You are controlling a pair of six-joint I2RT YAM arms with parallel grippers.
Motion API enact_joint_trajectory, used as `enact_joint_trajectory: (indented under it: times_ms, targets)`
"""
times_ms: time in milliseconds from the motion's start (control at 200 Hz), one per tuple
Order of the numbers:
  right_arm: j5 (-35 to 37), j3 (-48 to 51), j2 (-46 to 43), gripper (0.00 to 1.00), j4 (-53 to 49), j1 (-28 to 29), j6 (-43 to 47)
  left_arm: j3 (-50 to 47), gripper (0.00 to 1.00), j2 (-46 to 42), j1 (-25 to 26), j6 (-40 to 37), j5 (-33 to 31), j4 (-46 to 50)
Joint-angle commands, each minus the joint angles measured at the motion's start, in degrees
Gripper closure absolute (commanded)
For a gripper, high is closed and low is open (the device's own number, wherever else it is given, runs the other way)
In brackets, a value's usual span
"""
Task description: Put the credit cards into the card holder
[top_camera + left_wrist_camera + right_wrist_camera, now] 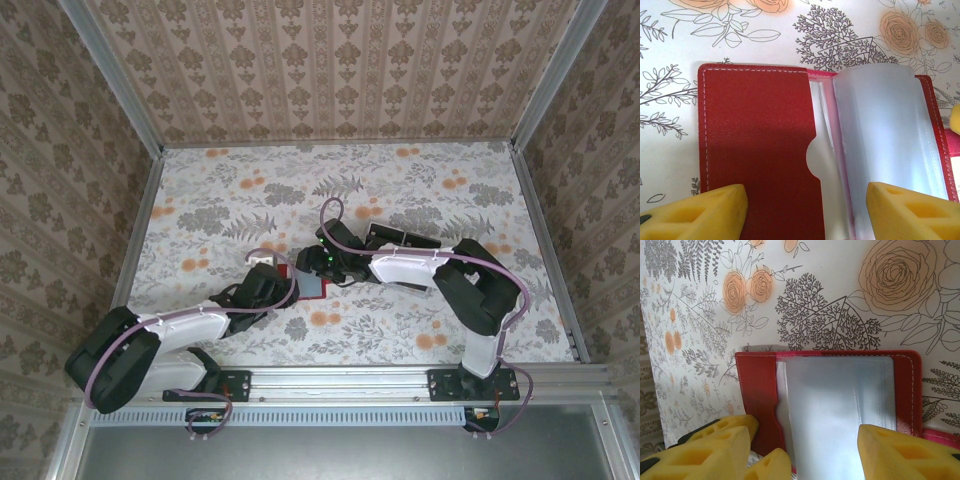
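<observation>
On the flowery table (pixel 400 190), the red card holder (pixel 755 145) is lying open right about in the middle.
The left gripper (pixel 805 212) and right gripper (pixel 802 450) hang over it from opposite sides, jaws on both partly open; its clear plastic sleeves (pixel 885 140) face up.

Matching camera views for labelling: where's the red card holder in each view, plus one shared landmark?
Top external: card holder just below frame centre.
Left wrist: card holder open across the middle, red pocket left, clear sleeves right.
Right wrist: card holder lower centre, cut by the bottom edge.
Landmark: the clear sleeves, pale in all three.
</observation>
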State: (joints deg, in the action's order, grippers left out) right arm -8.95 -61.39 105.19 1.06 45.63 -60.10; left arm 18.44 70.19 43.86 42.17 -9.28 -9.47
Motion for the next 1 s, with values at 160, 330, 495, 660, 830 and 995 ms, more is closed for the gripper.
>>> enact_joint_trajectory:
  times_ms: [160, 330, 495, 660, 830, 995]
  targets:
    - [0.39, -1.01, 3.95, 0.39, -1.06, -0.23, 1.47, -1.39, 0.33, 2.87, 0.18, -0.07, 1.80, 4.28]
    - [-1.45, -1.80, 5.23, 0.40, -0.19, -0.07, 1.74, -1.30, 0.34, 3.44, 0.19, -0.07, 2.02, 3.77]
    - [-2.45, -2.28, 4.78, 0.40, 0.26, 0.19, 2.18, -1.08, 0.34, 3.64, 0.13, -0.32, 2.24, 3.41]
    - [-2.56, -2.51, 2.95, 0.40, 0.11, 0.63, 2.26, -0.68, 0.32, 1.55, 0.13, -0.56, 2.00, 4.49]
    - [-2.65, -3.30, 1.47, 0.40, -0.53, 1.22, 2.30, -0.43, 0.27, -6.10, 0.18, -0.27, 0.44, 9.33]
    - [-2.56, -5.15, 1.12, 0.40, -1.85, 2.25, 2.37, -0.77, 0.21, -16.58, -0.06, 1.17, -2.24, 15.32]
